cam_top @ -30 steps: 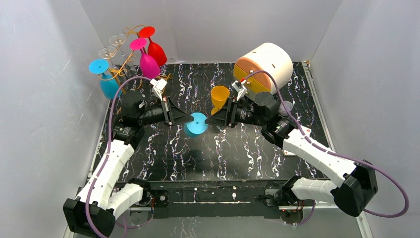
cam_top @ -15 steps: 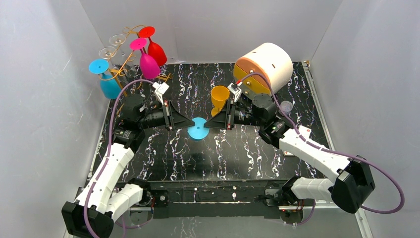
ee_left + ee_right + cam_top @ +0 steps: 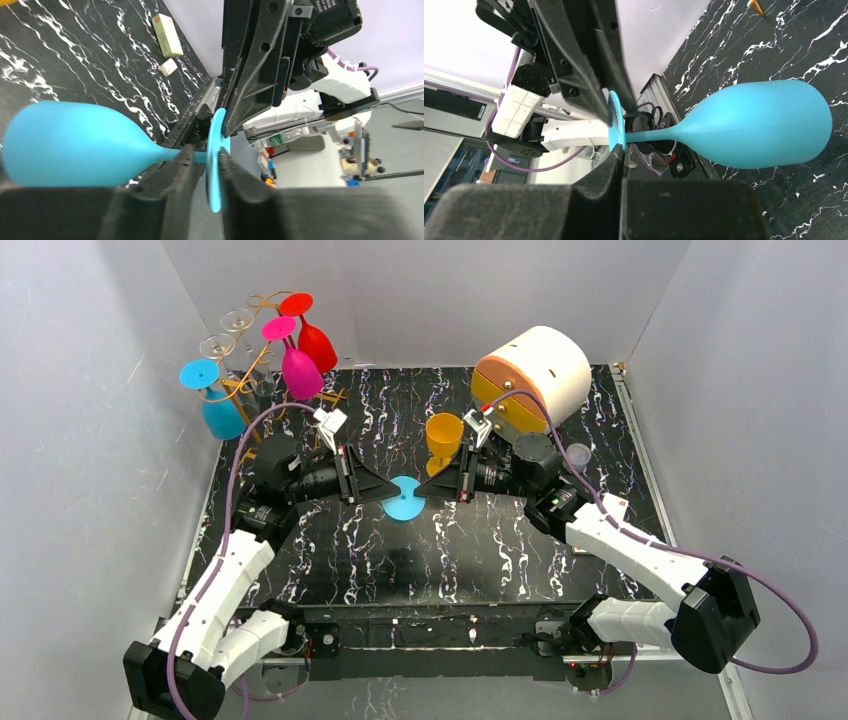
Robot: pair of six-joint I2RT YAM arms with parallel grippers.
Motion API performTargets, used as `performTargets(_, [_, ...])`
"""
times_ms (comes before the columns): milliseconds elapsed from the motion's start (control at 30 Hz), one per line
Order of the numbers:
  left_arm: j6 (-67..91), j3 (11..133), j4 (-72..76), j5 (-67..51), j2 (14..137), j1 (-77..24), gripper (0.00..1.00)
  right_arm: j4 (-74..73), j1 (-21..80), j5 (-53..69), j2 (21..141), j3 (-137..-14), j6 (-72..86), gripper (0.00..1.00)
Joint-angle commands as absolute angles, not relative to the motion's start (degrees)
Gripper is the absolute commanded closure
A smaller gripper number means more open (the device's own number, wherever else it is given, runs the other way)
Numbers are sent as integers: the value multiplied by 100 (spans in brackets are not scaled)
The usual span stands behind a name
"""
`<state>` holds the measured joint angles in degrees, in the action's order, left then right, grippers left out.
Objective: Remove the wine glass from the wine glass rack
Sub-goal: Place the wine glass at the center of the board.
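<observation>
Wine glass: the turquoise wine glass (image 3: pixel 403 500) hangs above the middle of the counter (image 3: pixel 480 550), upside down between the two arms and well apart from the rack. In the wrist views its bowl (image 3: pixel 75 145) (image 3: pixel 754 125) is clear of the marbled top.
Left gripper: the left gripper (image 3: pixel 386 488) (image 3: pixel 204 157) reaches in from the left. Its jaws stand a little apart, straddling the glass's foot where the stem meets it, with a slit showing between one finger and the disc.
Right gripper: the right gripper (image 3: pixel 420 490) (image 3: pixel 621 155) reaches in from the right, its jaws clamped on the rim of the foot, which runs between the fingers.
Wine glass rack: the gold wire wine glass rack (image 3: pixel 236 388) stands at the far left corner.
On the rack: a blue glass (image 3: pixel 215 410), a magenta glass (image 3: pixel 300 368), a red glass (image 3: pixel 315 343) and two clear glasses (image 3: pixel 225 340) hang upside down, feet up.
Orange cup: an orange cup (image 3: pixel 441 435) stands upright just beyond the right gripper.
Cream drum: a cream drum (image 3: pixel 545 365) lies on its side at the far right, its orange and yellow face turned towards the arms.
</observation>
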<state>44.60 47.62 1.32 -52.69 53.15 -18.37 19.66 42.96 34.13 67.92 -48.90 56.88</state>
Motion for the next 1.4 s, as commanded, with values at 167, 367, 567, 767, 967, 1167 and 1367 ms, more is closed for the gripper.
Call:
performTargets(167, [4350,4410,-295,-5151,5152,-1970,48,1857,4367,2660,6250,-4861,5368,99])
performTargets(367, [4369,4500,-400,-4999,5176,-1995,55,1484,4368,2170,6044,-4845,5256,99])
performTargets(567, [4269,4780,-378,-5207,5256,-2288,59,1525,4368,2179,6102,-4852,5251,99])
performTargets(767, [4284,4762,-374,-4892,5345,-2609,78,1710,4368,2308,6163,-4837,5317,99])
performTargets(967, [4513,4809,-36,-4596,5205,-2610,70,1628,4368,2334,6099,-4819,5317,99])
performTargets(1167, [5016,4595,639,-4391,5057,-2610,69,1632,4362,2364,6066,-4799,5352,99])
performTargets(1367, [5459,4336,1410,-4719,5063,-2610,88,1652,4366,2417,6052,-4802,5350,99])
